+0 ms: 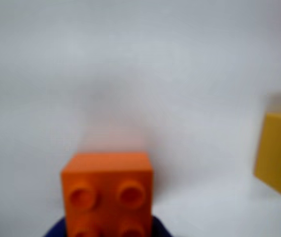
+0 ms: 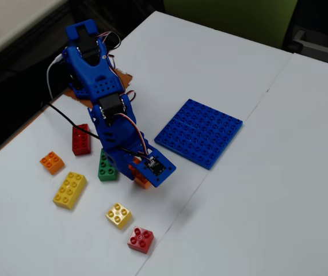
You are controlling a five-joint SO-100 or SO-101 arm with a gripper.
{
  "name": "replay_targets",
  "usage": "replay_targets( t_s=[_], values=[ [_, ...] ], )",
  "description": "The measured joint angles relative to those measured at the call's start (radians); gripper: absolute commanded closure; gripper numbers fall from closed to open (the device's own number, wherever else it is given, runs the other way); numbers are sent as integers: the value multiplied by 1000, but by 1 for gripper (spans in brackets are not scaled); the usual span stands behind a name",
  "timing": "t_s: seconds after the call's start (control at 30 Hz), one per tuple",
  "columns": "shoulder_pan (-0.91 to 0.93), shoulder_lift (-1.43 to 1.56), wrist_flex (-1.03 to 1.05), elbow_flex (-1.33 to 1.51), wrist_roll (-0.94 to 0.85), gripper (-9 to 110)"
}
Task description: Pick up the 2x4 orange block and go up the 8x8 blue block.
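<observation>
The 2x4 orange block [image 1: 107,190] fills the bottom middle of the wrist view, with only its front studs showing. Dark blue jaws hug it on both sides at the frame's lower edge, so my gripper [image 1: 108,232] is shut on it. In the fixed view the gripper [image 2: 144,178] holds the orange block [image 2: 139,179] just above the white table, mostly hidden under the blue arm. The 8x8 blue block [image 2: 198,133] lies flat to the upper right of the gripper, apart from it.
In the fixed view, loose bricks lie left of and below the gripper: green [image 2: 106,167], red 2x4 [image 2: 82,139], small orange 2x2 [image 2: 52,162], yellow 2x4 [image 2: 69,190], yellow 2x2 [image 2: 118,215], red 2x2 [image 2: 140,240]. A yellow brick [image 1: 278,153] sits at the wrist view's right edge.
</observation>
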Motion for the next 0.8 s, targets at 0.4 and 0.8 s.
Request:
replay_targets(
  t_s=[0.4,0.8],
  values=[
    [11,477,535,-117,-135,96],
    [-210,612,552,-348,160,96]
  ],
)
